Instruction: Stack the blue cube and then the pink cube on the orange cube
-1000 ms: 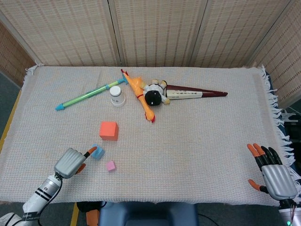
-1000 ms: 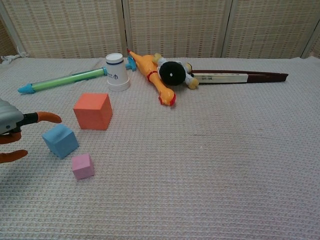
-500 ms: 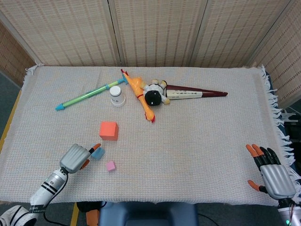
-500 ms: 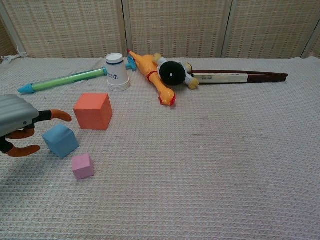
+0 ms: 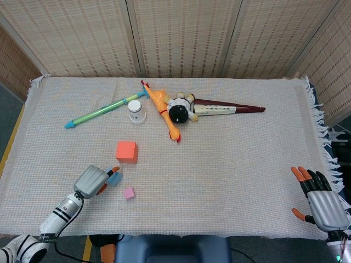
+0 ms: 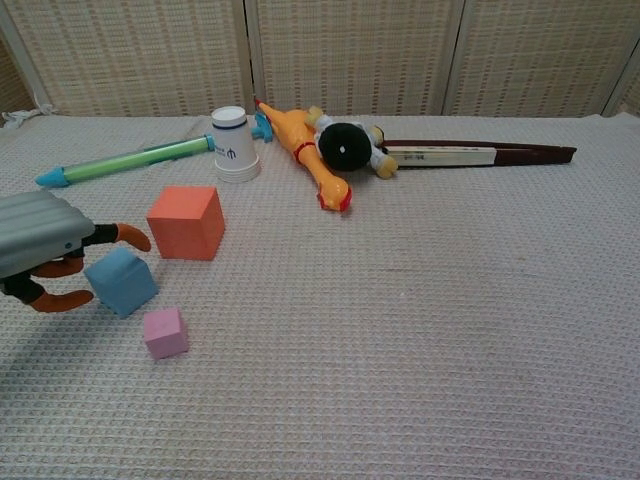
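The orange cube (image 5: 126,152) (image 6: 186,222) sits on the cloth left of centre. Just in front of it lies the blue cube (image 5: 114,178) (image 6: 120,282), and the small pink cube (image 5: 129,193) (image 6: 165,332) lies nearer the front edge. My left hand (image 5: 90,181) (image 6: 45,240) is at the blue cube's left side, with one orange-tipped finger reaching over the cube's top and the thumb low at its left; the fingers are apart and hold nothing. My right hand (image 5: 321,203) hovers at the table's front right corner with fingers spread, empty.
At the back stand a white lidded bottle (image 5: 136,111) (image 6: 233,145), a green and blue stick (image 5: 101,112), a yellow rubber chicken (image 5: 164,115), a black-headed plush doll (image 5: 180,112) and a dark red toy sword (image 5: 225,109).
My left hand has moved right and forward, bringing its fingers over and around the blue cube. The cubes have stayed put; the right hand has barely shifted.
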You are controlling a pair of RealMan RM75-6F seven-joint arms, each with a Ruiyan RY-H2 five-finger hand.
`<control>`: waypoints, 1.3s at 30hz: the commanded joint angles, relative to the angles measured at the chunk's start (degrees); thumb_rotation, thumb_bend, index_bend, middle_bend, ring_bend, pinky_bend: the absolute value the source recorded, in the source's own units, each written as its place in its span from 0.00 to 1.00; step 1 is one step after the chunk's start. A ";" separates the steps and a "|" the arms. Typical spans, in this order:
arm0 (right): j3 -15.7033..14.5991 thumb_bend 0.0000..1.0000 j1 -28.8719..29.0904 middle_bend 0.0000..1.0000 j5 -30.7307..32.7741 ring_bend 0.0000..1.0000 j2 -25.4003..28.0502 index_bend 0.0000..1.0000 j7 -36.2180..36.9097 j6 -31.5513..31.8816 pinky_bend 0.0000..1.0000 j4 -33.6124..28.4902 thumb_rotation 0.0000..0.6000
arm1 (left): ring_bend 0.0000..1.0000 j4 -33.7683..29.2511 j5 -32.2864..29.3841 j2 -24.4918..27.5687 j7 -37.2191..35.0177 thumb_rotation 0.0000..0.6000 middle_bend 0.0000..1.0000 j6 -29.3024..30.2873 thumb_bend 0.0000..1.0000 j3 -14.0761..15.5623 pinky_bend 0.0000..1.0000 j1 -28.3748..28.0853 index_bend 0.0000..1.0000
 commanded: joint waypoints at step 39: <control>-0.70 0.07 -0.01 0.00 -1.97 0.00 0.71 0.00 1.46 0.49 0.00 -0.81 1.00 | 1.00 -36.02 -35.47 13.91 0.88 1.00 1.00 2.63 0.37 -9.75 1.00 -2.95 0.53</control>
